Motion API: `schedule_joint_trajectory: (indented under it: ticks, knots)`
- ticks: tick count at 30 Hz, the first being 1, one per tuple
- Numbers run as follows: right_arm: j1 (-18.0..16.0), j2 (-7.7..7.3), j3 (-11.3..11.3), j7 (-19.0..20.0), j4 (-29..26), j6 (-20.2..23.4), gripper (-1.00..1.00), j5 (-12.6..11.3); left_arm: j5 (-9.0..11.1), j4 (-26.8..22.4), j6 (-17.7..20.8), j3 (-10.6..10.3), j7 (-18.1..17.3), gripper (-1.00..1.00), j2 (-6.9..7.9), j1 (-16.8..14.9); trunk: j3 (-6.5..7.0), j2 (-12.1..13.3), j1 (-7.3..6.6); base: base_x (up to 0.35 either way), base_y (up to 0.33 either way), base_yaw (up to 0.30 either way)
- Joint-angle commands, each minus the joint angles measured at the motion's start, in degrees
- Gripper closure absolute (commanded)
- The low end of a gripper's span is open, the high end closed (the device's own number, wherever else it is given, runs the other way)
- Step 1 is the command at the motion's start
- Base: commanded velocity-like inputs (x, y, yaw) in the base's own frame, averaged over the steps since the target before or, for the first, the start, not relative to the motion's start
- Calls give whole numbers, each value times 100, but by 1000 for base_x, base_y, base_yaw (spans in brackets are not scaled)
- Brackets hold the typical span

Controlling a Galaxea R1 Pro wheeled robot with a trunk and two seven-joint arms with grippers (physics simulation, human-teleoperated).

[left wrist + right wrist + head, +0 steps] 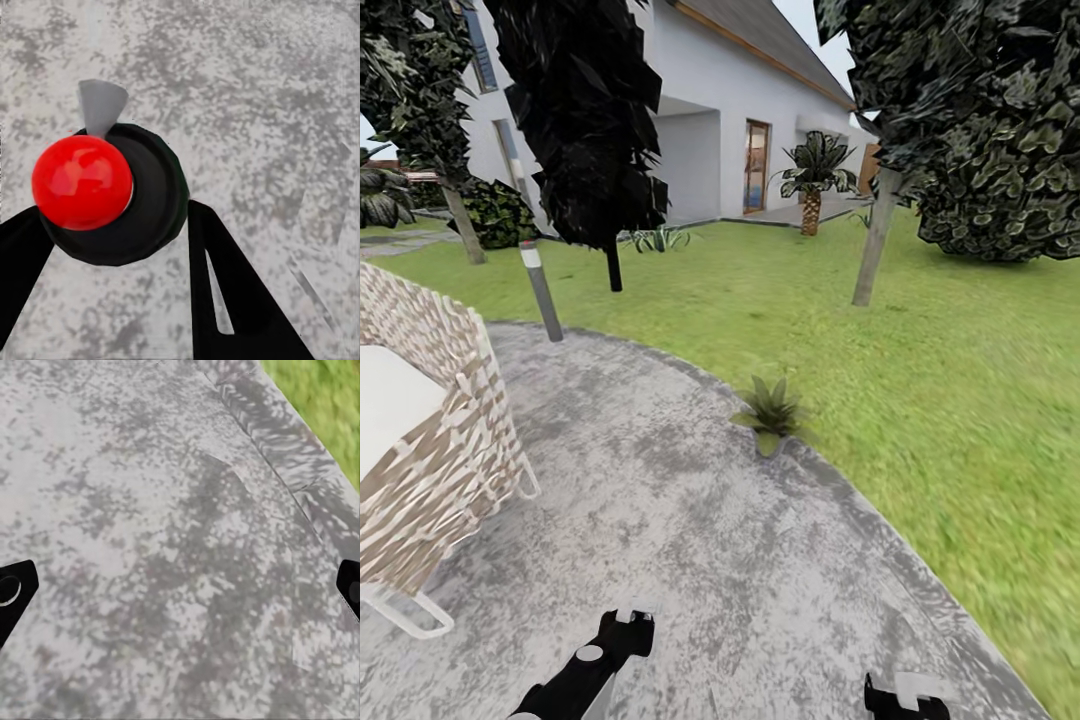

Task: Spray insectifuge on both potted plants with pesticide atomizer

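Seen end-on in the left wrist view, the pesticide atomizer [112,187] is a dark round body with a red knob and a pale grey spout. My left gripper [114,214] is shut on it, one black finger against each side. In the head view this gripper [628,632] hangs low over the grey patio. One potted plant [768,410], a small rosette of pointed green leaves, stands at the patio's edge ahead of me. My right gripper [905,700] is low at the right; its fingers [15,592] stand wide apart, open and empty, above the concrete.
A wicker seat [420,470] with a white cushion stands on the patio at the left. A grey bollard lamp stands on the patio's far edge; on the lawn behind are a thin tree trunk [875,240], a spiky agave [658,238] and a palm [812,185] by the house.
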Motion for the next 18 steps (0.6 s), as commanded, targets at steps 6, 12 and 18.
schedule_joint_trajectory:
  ticks: [6, 12, 18]
  knots:
    - [-3, 9, -35, -39, -2, -11, -100, 45, -56, 2, -19, 6, -5, 100, 3, -3, -5, -2, 2, 339, 0, 0]
    - [-3, 12, -35, -41, -2, -11, -100, 42, -56, 2, -19, 4, -5, 100, 0, -3, -5, -2, 2, 339, 0, -25]
    - [-3, 12, -35, -41, 1, -11, -100, 42, -56, 2, -19, 6, -7, 100, 0, -3, -5, -2, 2, 330, 102, -231]
